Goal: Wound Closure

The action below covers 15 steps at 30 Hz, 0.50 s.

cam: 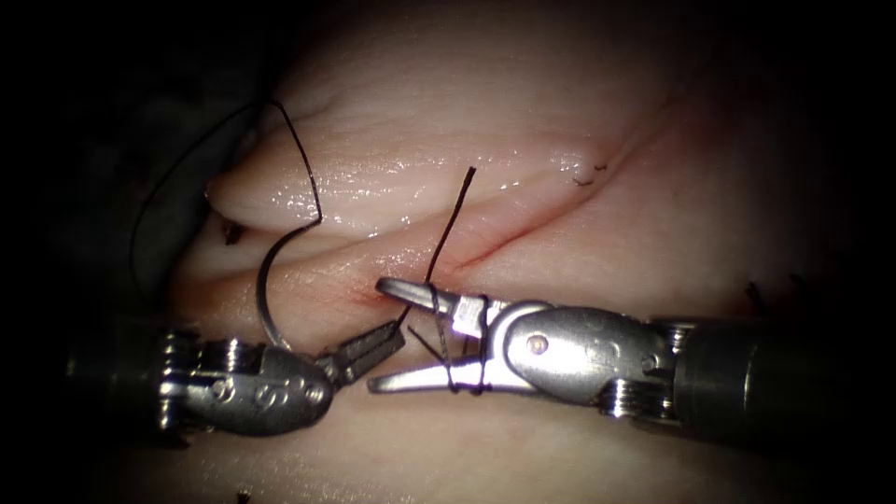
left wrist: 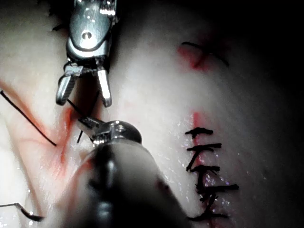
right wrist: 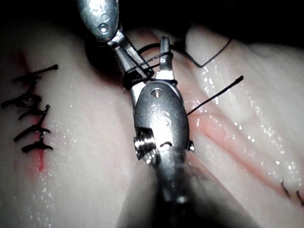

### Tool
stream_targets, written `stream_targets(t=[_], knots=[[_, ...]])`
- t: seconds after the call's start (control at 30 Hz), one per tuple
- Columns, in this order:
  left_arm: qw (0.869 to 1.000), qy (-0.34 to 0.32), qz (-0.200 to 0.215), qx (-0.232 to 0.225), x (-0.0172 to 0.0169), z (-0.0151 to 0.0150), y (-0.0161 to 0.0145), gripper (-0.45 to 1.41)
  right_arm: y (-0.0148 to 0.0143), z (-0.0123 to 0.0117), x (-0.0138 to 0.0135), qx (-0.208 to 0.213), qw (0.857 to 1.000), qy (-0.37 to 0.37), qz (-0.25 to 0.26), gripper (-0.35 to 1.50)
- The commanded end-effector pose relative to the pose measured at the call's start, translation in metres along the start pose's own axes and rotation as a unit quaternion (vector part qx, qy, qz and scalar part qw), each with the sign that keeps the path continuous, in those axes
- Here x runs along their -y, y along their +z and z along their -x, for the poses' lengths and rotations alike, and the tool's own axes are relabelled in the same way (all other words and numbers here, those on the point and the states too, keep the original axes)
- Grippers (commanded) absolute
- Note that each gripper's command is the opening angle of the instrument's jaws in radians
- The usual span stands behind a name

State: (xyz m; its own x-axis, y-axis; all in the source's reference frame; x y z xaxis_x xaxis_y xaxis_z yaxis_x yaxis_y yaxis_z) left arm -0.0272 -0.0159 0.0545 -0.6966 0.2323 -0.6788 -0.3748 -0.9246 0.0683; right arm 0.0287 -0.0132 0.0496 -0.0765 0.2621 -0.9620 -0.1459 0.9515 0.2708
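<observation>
My right tool (cam: 378,336) comes in from the right with its jaws open, and thread (cam: 467,373) is wound around both of them. Between those open jaws sits my left tool (cam: 397,331), shut on the thread just below a short free end (cam: 453,215) that stands up over the cut (cam: 523,233). Neither tool holds the curved needle (cam: 263,285), which lies on the tissue (cam: 392,187) left of the cut, its lower end behind the left tool's wrist. In the left wrist view the right tool (left wrist: 84,100) is open above the left tool (left wrist: 89,123).
Thread (cam: 299,149) runs up from the needle's top and loops away into the dark at the left. A short stitch end (cam: 586,177) shows near the cut's far end. A finished row of stitches (left wrist: 205,180) lies apart from this cut, with red fluid (left wrist: 195,59) near it.
</observation>
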Motion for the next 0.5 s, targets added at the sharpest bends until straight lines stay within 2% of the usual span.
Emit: stream_targets(t=[0.03, 0.3, 0.5], knots=[[1.0, 0.001, 0.002, 0.001, -0.0009, 0.0002, 0.0004, -0.45, 0.0005, 0.0008, 0.0, 0.001, 1.0, 0.0, 0.003, 0.86], [1.0, 0.012, 0.013, 0.023, -0.0041, 0.0016, 0.0004, -0.45, 0.0001, 0.0013, -0.0008, -0.003, 0.999, 0.003, 0.031, 0.83], [0.999, 0.012, 0.013, 0.026, -0.0044, 0.0015, 0.001, -0.45, 0.0009, 0.0023, -0.0007, 0.002, 0.999, 0.021, 0.05, 0.81]])
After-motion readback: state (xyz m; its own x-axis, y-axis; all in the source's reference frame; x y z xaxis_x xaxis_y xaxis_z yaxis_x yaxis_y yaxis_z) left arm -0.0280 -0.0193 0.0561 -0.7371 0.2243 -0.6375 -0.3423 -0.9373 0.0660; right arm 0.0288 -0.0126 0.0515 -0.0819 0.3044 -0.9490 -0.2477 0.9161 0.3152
